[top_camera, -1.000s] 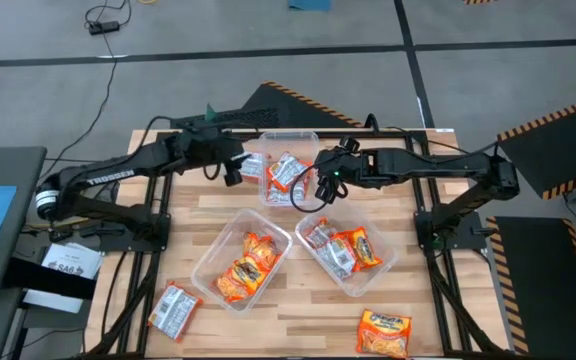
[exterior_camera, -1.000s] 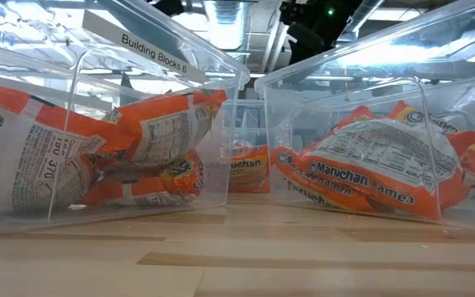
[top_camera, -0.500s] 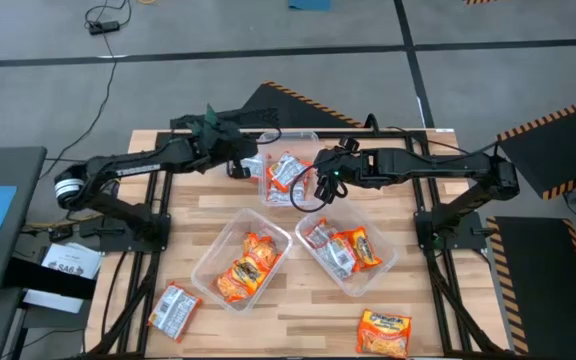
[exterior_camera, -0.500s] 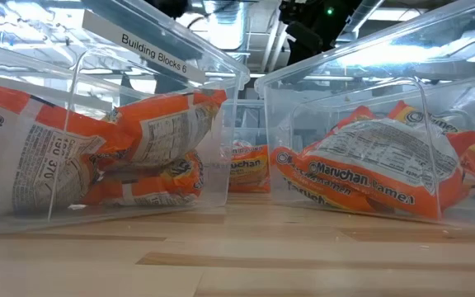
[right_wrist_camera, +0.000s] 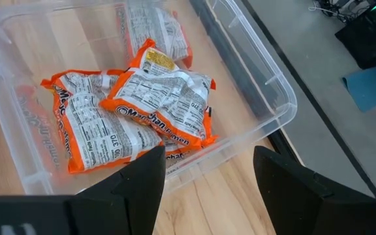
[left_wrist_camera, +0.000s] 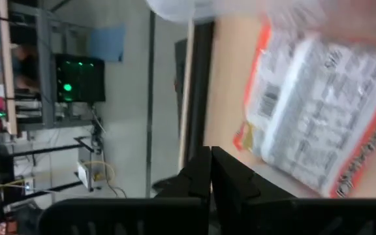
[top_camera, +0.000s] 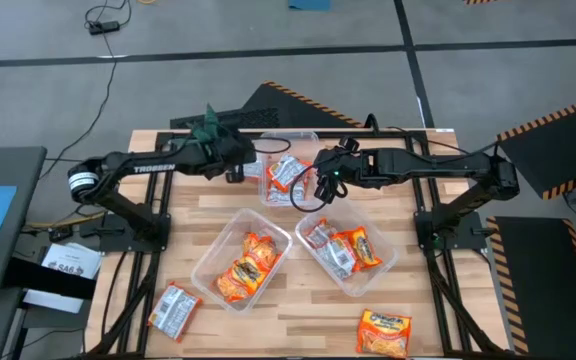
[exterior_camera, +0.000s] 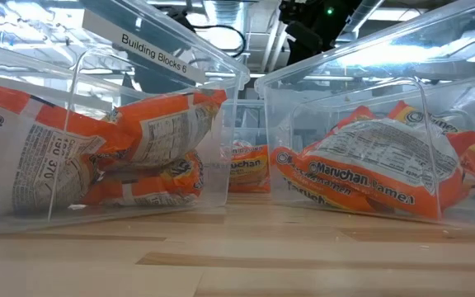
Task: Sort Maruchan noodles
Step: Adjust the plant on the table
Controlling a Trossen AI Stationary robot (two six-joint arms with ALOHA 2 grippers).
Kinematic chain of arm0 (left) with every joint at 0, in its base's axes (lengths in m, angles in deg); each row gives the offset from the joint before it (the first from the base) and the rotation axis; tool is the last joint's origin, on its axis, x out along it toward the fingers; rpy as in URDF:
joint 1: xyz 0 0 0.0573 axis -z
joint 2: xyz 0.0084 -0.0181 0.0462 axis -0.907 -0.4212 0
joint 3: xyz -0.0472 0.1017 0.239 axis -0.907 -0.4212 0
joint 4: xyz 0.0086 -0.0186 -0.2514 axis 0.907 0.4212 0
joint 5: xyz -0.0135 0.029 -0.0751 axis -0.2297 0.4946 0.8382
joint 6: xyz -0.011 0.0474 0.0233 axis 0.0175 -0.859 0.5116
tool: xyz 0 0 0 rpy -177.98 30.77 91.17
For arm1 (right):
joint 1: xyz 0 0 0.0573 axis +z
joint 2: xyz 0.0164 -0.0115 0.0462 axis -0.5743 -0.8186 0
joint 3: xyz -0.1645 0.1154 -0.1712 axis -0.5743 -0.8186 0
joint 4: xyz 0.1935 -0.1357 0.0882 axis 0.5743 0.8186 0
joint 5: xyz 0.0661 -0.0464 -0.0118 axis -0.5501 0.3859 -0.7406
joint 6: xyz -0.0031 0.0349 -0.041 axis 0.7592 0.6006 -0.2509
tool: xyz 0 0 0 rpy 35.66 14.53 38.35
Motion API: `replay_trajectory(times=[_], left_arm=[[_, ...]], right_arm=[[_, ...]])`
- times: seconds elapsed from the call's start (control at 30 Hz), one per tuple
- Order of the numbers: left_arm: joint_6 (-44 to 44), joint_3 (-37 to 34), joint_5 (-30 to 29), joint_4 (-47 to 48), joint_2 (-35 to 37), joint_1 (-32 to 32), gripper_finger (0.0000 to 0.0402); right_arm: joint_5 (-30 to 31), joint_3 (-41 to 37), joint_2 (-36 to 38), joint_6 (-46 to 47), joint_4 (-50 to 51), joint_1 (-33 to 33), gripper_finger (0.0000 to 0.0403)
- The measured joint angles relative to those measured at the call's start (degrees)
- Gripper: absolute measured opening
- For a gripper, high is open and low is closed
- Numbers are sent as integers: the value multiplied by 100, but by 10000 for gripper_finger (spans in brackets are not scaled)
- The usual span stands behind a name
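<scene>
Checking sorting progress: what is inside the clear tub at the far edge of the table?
The far tub holds several noodle packets, backs up, overlapping in a loose pile. Whatever lies beneath the top packets is covered, so an exact count is not possible.

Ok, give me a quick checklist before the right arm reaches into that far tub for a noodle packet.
1. right gripper open: ok, fingers apart over the far tub.
2. Packets reachable: ok, noodle packets lie loose in the tub below it.
3. left gripper empty: ok, shut on nothing.
4. Left arm clear of the tub: cannot tell, its gripper sits close to the tub's left side.
5. Front tubs ready: ok, left tub and right tub both open-topped.
</scene>
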Motion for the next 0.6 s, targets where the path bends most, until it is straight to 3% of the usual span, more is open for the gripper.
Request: replay_trajectory(times=[0.6], left_arm=[[796,-44,-590,1656,2,-271,0]], right_arm=[[-4,0,-2,96,-5,0,255]])
